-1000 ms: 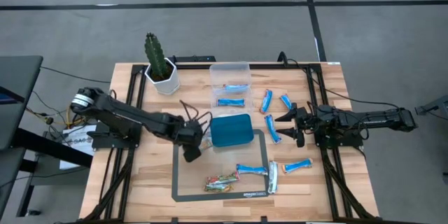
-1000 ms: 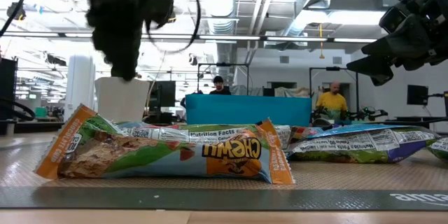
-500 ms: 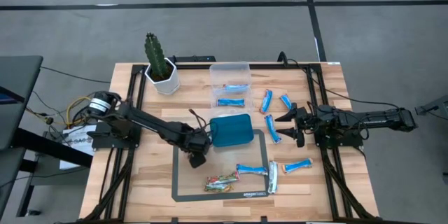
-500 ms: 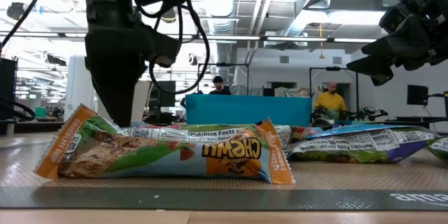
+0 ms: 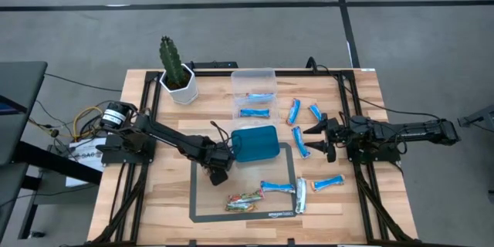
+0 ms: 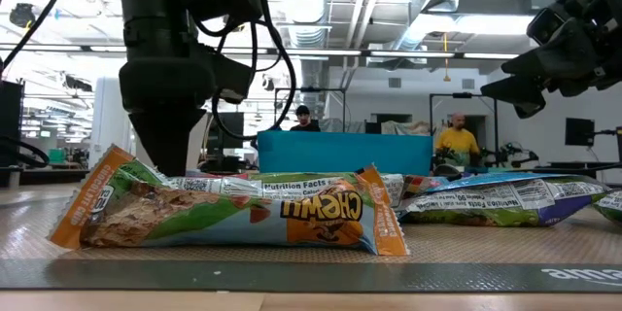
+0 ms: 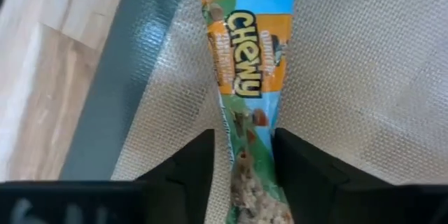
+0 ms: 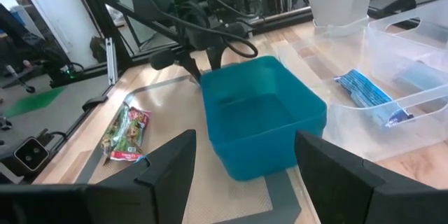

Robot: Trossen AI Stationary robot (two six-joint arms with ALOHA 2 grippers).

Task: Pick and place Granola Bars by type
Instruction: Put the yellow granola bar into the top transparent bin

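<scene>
On the mat, the left tool (image 7: 241, 164) has come down from above to straddle a Chewy bar (image 7: 245, 98), fingers closing on it; the pick looks begun. Right tool (image 5: 319, 139) waits spread.

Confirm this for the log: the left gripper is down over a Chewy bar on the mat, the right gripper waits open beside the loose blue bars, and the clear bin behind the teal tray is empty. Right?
Not quite. The clear bin already holds two blue bars, as the high view shows. The rest stands: the left gripper straddles the Chewy bar on the mat, and the right gripper waits open.
</scene>
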